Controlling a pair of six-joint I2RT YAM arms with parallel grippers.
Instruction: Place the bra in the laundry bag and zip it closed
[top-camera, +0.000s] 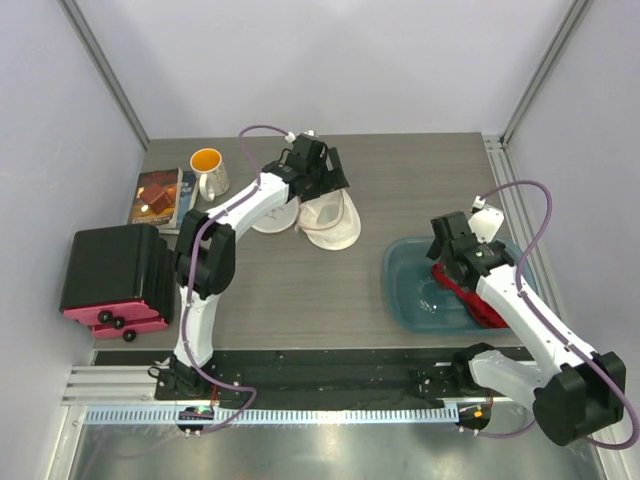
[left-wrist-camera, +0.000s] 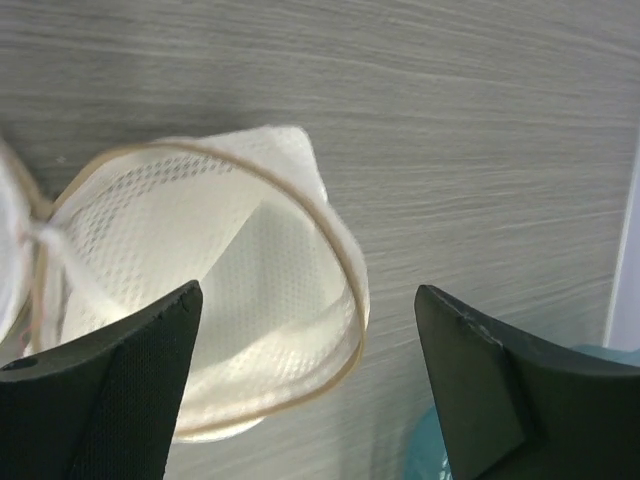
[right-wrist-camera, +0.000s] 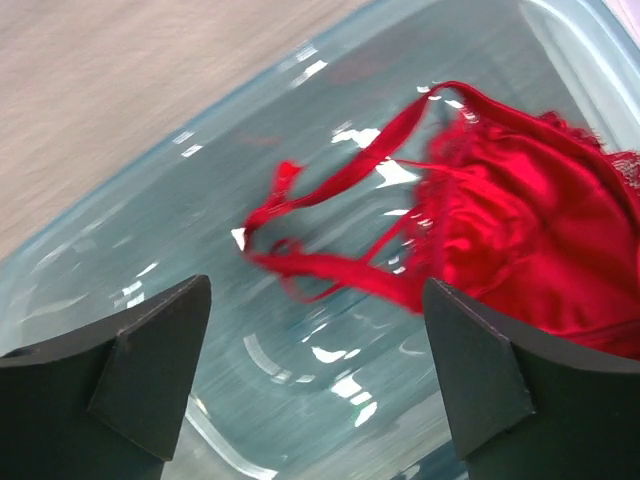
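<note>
**Bra** (right-wrist-camera: 520, 230): red, lace-edged, bunched against the far-right side of a teal plastic bin (top-camera: 405, 290). 1 strap loops loose across the bin floor. Not yet picked up.

**Laundry bag** (left-wrist-camera: 230, 300): white mesh, lying on the tabletop (top-camera: 300, 290) left of the bin and well apart from it. Tan rim gapes open, interior visible, nothing inside. Zip slider not identifiable.

**Right pincer** (right-wrist-camera: 318, 300): spread, holding nothing, poised over the bin floor beside the strap loop.

**Left pincer** (left-wrist-camera: 308, 295): spread, holding nothing, hovering above the bag's mouth. Contact with the rim: cannot tell.

**Other items**, far-left area: mug (top-camera: 207, 168), book (top-camera: 160, 197), black case with red base (top-camera: 112, 275). Not involved.

**Risks (judgement):**
1. Closing where it stands, the right pincer would catch nothing; it is still well above the strap. If only the strap were caught later, the cups would then dangle and swing, could drag on the bin wall, and might drape over the bag rim instead of dropping in.
2. The mesh is limp, so the mouth may collapse or the bag may slide if the left pincer does not hold the rim.
3. A strap left across the rim would jam the zip.
</note>
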